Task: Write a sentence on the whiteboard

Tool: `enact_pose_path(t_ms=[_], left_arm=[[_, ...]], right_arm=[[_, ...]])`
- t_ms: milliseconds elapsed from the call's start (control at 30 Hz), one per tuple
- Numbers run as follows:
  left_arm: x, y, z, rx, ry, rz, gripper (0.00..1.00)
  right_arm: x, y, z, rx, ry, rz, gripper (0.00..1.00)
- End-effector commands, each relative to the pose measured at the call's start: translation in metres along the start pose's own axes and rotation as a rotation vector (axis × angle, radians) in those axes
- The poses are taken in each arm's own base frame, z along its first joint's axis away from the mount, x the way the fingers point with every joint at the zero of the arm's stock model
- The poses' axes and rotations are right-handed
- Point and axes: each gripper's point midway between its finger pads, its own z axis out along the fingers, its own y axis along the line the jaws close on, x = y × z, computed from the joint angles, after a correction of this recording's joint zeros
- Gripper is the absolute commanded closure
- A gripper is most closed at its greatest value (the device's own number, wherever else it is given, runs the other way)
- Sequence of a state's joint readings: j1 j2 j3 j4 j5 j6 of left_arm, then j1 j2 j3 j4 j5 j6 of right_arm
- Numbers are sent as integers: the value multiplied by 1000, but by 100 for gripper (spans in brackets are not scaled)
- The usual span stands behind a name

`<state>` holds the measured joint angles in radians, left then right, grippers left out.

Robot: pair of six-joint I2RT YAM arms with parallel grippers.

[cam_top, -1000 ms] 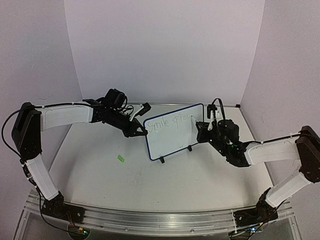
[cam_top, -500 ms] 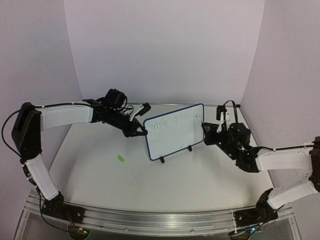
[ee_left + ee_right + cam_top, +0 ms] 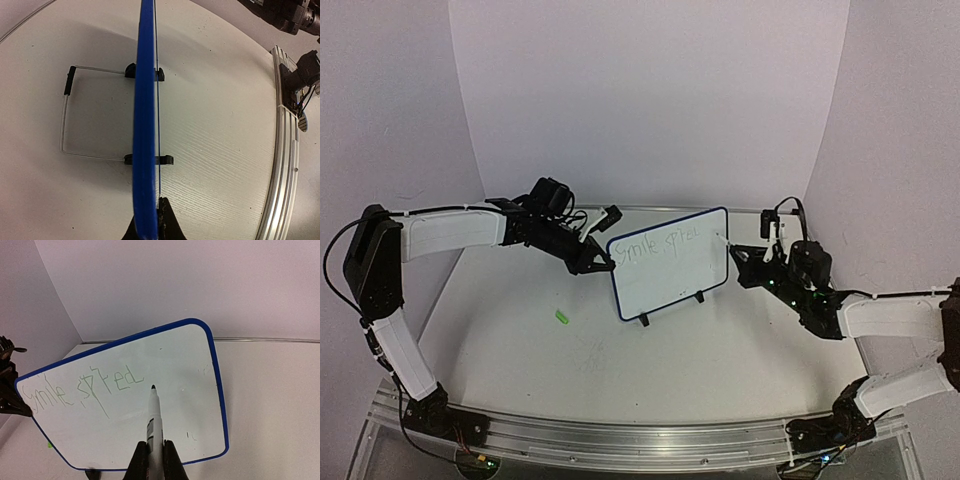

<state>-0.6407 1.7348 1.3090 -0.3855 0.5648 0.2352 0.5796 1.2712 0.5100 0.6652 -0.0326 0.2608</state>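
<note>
The whiteboard (image 3: 670, 268) stands upright on its two black feet in mid-table. Its face shows in the right wrist view (image 3: 100, 432) and its blue frame edge-on in the left wrist view (image 3: 145, 110). The sentence (image 3: 80, 387) reads "Smile spred" in thin green on one line, fainter from above (image 3: 660, 244). My left gripper (image 3: 597, 262) (image 3: 150, 222) is shut on the board's left edge. At the board's right, my right gripper (image 3: 748, 272) (image 3: 155, 455) is shut on the white marker (image 3: 155, 417). The marker's dark tip points at the board just right of the last letter.
A small green scrap (image 3: 561, 317) lies on the table left of the board. A thin wire stand (image 3: 65, 120) reaches out behind the board. An aluminium rail (image 3: 620, 435) runs along the near edge. White walls close in the back and sides.
My right arm has drawn back to the right, taking the marker from the board's face to beside its right edge. The left arm and the board have not moved.
</note>
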Motion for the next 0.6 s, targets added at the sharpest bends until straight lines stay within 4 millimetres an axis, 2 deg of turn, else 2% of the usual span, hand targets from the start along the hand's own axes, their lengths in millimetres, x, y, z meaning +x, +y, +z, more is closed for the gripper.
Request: enact_pose_path(t_ms=[0, 567], left_arm=[[17, 7, 5, -38, 80, -9, 100], [19, 8, 7, -36, 86, -11, 100]], right_arm=[[-5, 8, 7, -52, -3, -19, 100], [-21, 10, 38, -32, -43, -58, 100]])
